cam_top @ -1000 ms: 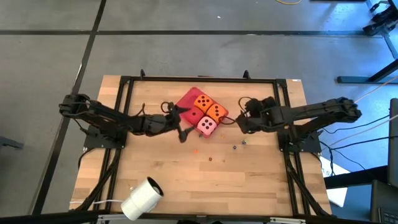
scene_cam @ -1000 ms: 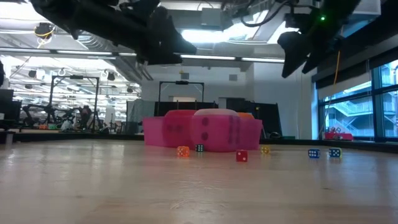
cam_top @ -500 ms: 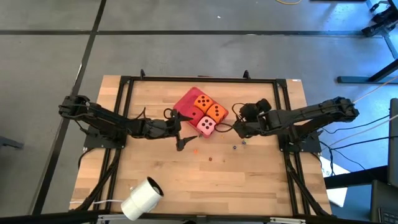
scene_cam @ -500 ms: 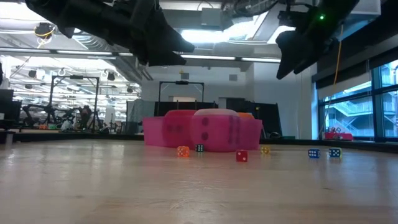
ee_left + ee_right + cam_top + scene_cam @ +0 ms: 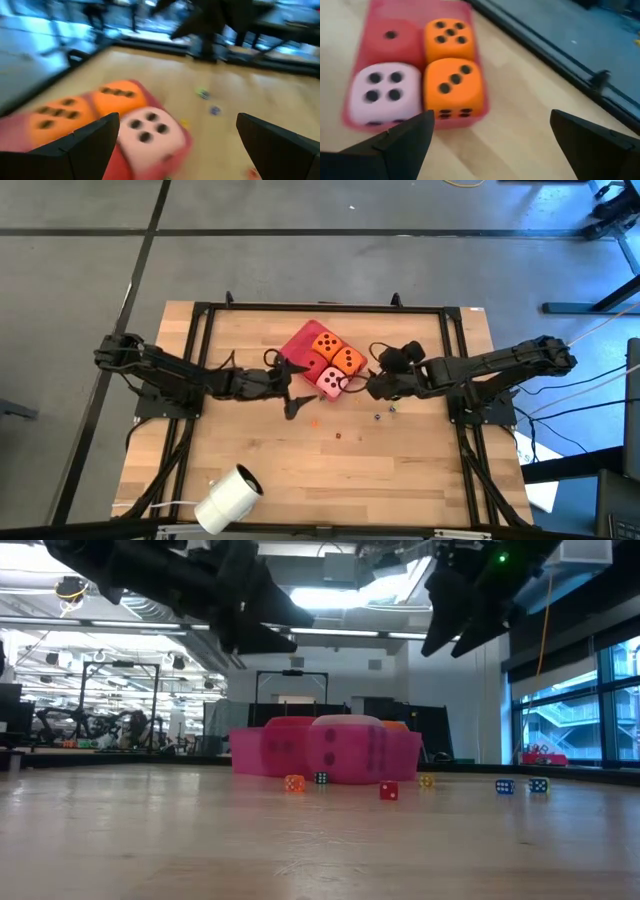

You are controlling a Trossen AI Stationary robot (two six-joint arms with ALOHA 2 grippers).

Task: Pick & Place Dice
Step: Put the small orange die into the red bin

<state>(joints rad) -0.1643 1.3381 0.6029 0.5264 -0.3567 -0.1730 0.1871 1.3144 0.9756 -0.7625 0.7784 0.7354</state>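
Observation:
Four dice sit two by two in a flat red tray (image 5: 300,340) at the table's far middle: two orange (image 5: 449,37) (image 5: 454,87), one red (image 5: 392,42) and one pink (image 5: 384,92), each resting on its underside. My left gripper (image 5: 293,388) hangs open above the table just left of the pink die (image 5: 150,132). On the tray's right side my right gripper (image 5: 366,387) hangs open, tilted down toward the dice. Neither has anything between its fingers. In the low view the left gripper (image 5: 268,618) and the right gripper (image 5: 452,612) are both well above the tabletop.
Tiny coloured dice (image 5: 338,435) (image 5: 378,417) lie scattered on the wood near the tray. A white roll (image 5: 228,498) lies at the near left edge. A black frame (image 5: 320,308) runs around the table's edges.
My right gripper has moved toward the table's left, closer to the tray and the pink die, and has tipped a little. My left gripper has turned slightly at the wrist while moving slightly toward the table's near side. The dice have kept still.

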